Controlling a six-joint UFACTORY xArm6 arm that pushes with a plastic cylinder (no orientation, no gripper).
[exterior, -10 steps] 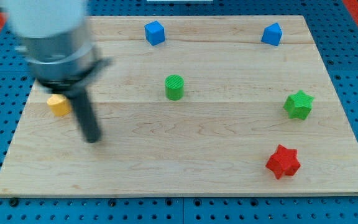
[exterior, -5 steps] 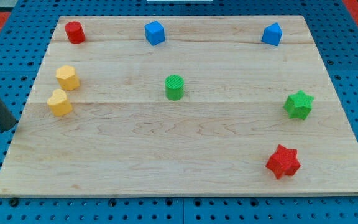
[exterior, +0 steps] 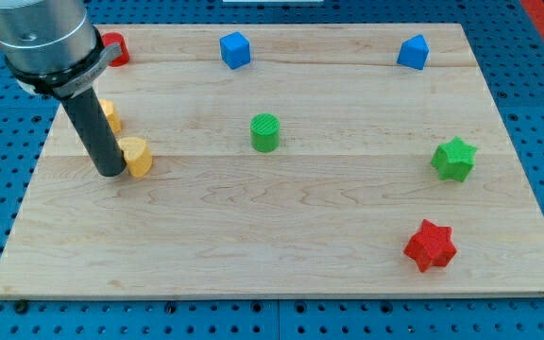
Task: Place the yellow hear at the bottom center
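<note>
A: Yellow heart first. Where is it sitting?

B: It's lying on the board's left half, about mid-height, well away from the bottom centre. My tip is sitting right against its left side, touching or as near as I can tell.

A: Is the rod gripping anything?

B: No, it's a bare rod with nothing to clench; it's only pressing beside the heart. The rod is leaning up toward the view's top left, into the grey arm housing.

A: What's lying nearest after that?

B: A second yellow block is peeking out just right of the rod, above the heart. Mostly hidden, so I'm not calling its shape. A red block is showing at the top left corner, partly covered by the housing, shape unclear too.

A: And further out?

B: A green cylinder is standing near the middle. A blue cube is sitting at the top, left of centre, and another blue block at the top right. A green star is lying by the right edge, and a red star below it, lower right. Everything's resting on the wooden board.
</note>
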